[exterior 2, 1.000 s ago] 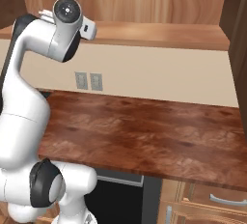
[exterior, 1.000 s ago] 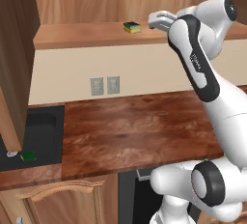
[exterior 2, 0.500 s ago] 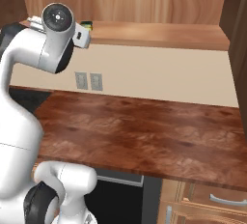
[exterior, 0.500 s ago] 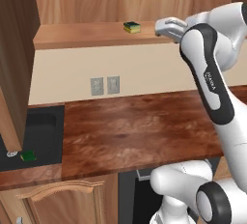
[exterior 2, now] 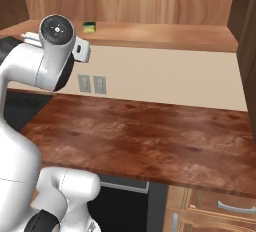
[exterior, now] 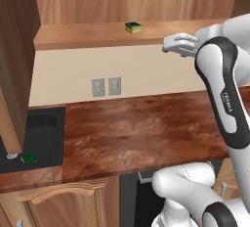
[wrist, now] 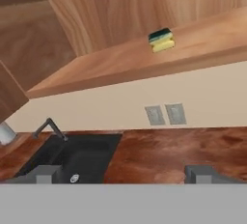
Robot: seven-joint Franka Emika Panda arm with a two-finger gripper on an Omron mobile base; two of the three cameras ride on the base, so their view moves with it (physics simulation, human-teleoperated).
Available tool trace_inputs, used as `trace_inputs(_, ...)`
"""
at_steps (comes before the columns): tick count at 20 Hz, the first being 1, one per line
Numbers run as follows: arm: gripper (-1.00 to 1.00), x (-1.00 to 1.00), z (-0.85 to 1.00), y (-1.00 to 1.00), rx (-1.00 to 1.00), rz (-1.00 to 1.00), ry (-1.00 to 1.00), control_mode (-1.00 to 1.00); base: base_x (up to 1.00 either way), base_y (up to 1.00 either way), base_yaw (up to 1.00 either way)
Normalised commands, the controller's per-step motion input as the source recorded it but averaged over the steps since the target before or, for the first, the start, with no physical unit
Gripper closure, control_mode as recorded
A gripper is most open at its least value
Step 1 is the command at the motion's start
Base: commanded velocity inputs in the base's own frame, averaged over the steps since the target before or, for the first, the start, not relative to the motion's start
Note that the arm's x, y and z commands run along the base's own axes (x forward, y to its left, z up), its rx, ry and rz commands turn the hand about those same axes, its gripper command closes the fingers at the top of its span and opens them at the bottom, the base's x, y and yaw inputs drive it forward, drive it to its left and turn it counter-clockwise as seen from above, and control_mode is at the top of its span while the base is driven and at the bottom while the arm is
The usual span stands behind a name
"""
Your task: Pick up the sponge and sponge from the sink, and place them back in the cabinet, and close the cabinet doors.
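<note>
While the pincer (exterior: 168, 45) is drawn back, apart and empty, from the cabinet (exterior: 97, 35), one sponge (exterior: 133, 27) is left inside it; the other sponge (exterior: 28, 158) is yet to be fetched from the sink (exterior: 44, 138).

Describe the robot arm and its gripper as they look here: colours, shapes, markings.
The arm is glossy white, built of rounded tubular links with dark grey bands at the joints and a round dark cap on one joint. Small grey lettering runs along one link. The gripper is a pale grey-white block; its finger tips look small, squared and dark grey.
</note>
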Motion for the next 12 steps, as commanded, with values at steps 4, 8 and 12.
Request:
trace_inputs(4, -1.0, -0.33, -0.23, -0.01, -0.19, 0.05, 0.14, -1.0, 0.0, 0.0, 0.0)
trace_inputs(8, -1.0, -0.31, -0.18, -0.01, -0.17, 0.0, 0.16, -1.0, 0.0, 0.0, 0.0)
trace_inputs(12, -1.0, -0.32, -0.17, -0.04, -0.13, 0.0, 0.12, -1.0, 0.0, 0.0, 0.0)
